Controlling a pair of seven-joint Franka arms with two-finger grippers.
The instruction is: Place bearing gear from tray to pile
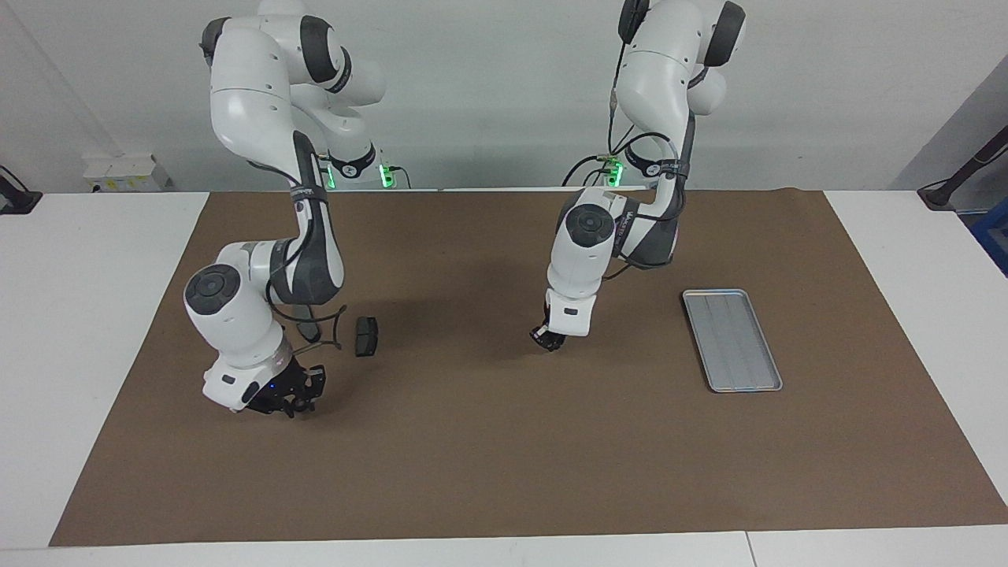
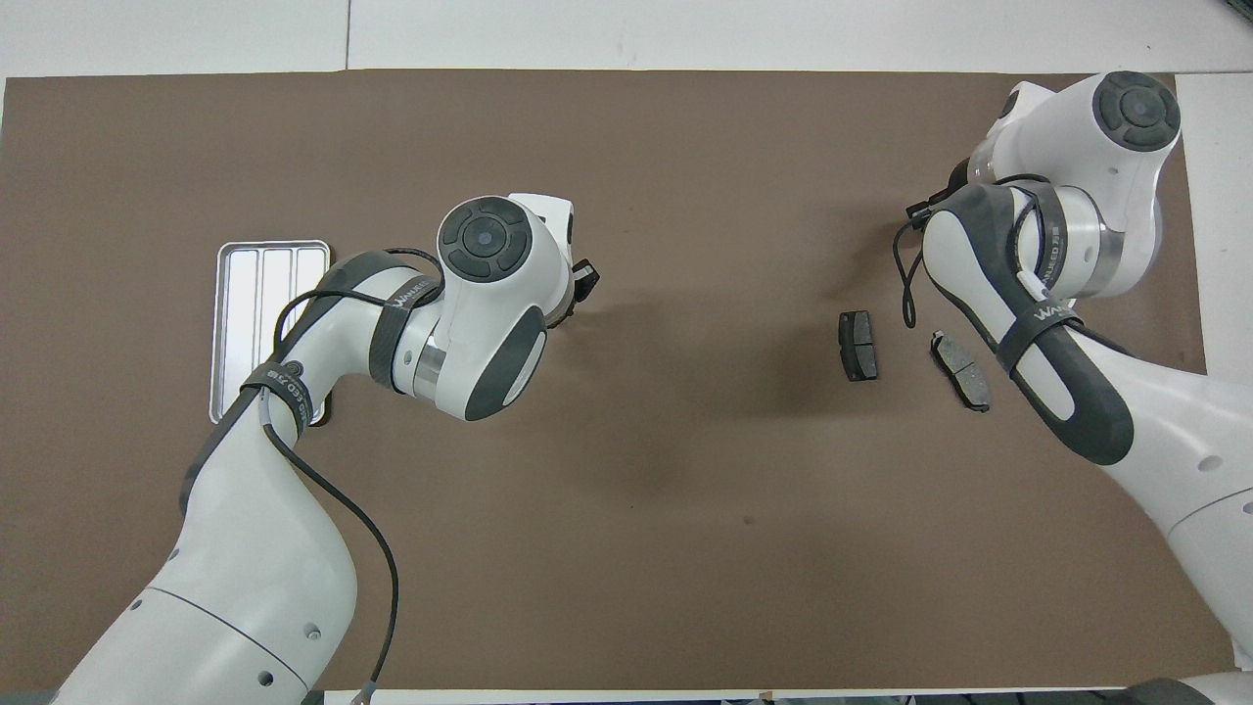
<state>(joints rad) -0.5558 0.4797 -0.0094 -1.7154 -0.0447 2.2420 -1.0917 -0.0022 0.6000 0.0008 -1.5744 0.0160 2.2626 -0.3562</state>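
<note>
In the facing view, the left gripper is hanging over the brown mat beside the silver tray; I cannot tell how its fingers are set. The right gripper is hovering low near one brake pad, its fingers likewise unclear. In the overhead view, two brake pads are lying by the right arm, well apart from the tray; no bearing gear is showing.

Brown mat carries silver tray and 2 brake pads.

You've got the tray lying on the mat toward the left arm's end. Over toward the right arm's end, two brake pads sit side by side, well apart from the tray, one closer to that end's edge.
</note>
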